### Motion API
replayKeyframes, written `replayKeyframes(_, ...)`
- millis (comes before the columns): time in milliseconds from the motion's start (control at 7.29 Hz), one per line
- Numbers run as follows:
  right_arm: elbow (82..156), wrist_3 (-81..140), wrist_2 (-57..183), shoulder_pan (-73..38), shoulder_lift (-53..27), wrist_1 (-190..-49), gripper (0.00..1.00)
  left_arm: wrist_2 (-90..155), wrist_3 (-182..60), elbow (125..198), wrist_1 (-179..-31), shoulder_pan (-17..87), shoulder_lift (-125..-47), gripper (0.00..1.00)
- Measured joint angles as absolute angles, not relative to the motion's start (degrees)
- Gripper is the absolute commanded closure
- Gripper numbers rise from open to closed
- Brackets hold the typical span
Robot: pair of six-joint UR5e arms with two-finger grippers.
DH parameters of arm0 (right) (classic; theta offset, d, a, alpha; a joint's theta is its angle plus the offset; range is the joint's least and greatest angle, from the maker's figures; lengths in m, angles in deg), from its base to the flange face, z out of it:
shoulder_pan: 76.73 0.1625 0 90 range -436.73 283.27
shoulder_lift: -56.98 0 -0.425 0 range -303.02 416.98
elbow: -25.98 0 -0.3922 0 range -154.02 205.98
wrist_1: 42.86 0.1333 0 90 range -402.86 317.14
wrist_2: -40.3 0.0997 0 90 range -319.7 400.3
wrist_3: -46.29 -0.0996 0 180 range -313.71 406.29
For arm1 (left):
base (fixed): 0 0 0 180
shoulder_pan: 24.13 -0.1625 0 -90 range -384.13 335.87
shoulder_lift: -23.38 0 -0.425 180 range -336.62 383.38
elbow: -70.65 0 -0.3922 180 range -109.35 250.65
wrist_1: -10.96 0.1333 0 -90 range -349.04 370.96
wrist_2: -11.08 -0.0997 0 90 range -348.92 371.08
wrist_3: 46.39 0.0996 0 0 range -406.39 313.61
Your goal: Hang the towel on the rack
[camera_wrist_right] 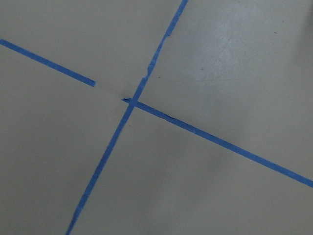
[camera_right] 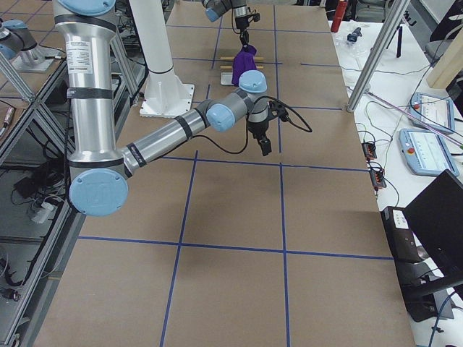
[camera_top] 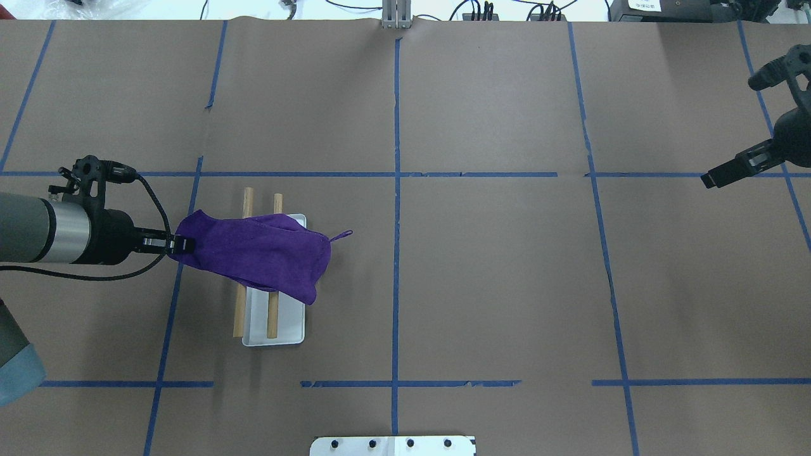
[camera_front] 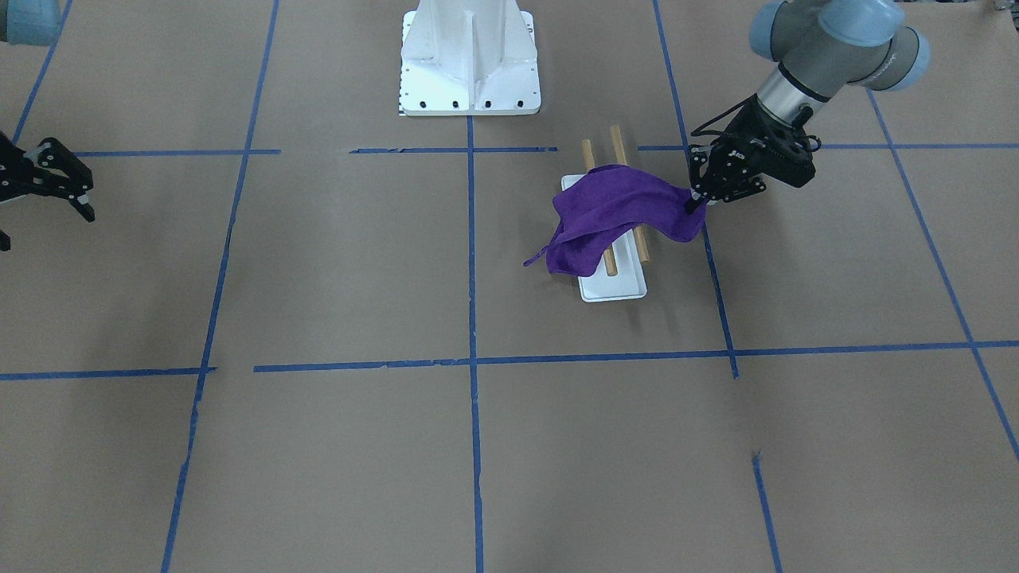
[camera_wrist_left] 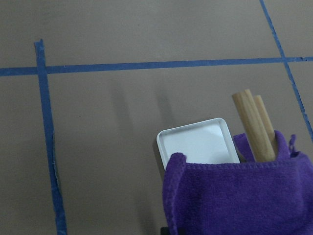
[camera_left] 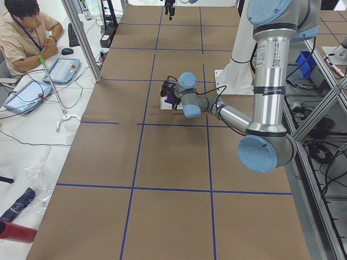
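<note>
A purple towel (camera_front: 613, 215) lies draped across the two wooden rods (camera_front: 617, 135) of a rack with a white tray base (camera_front: 613, 286). One towel end hangs down on the side away from my left gripper. My left gripper (camera_front: 696, 199) is shut on the towel's other edge and holds it just beside the rack. From overhead the towel (camera_top: 260, 253) covers the middle of the rods (camera_top: 248, 196), with my left gripper (camera_top: 180, 244) at its left edge. The left wrist view shows towel (camera_wrist_left: 239, 196), base (camera_wrist_left: 200, 144) and rod ends (camera_wrist_left: 249, 122). My right gripper (camera_top: 735, 130) is open and empty, far off.
The table is brown paper marked with blue tape lines (camera_top: 396, 174). The robot's white base (camera_front: 470, 64) stands at the table's near edge. An operator (camera_left: 24, 32) sits beyond the far side with tablets. The right wrist view shows only paper and tape (camera_wrist_right: 132, 103).
</note>
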State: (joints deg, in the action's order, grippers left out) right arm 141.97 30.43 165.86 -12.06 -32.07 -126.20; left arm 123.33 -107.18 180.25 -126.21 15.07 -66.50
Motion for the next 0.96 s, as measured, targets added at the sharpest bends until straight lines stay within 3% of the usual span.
replayKeyframes(412, 138.4, 33.3, 167.5, -6.6, -36.6, -125.8, 0.00, 125.8, -96.6, 177.9, -124.5, 18.0, -66.5, 0.00)
replayKeyframes(961, 130.2, 36.8, 167.9, 1.9, -45.2, -125.7, 0.00, 135.1, -69.0, 176.0, -104.9, 38.3, -64.8, 0.00)
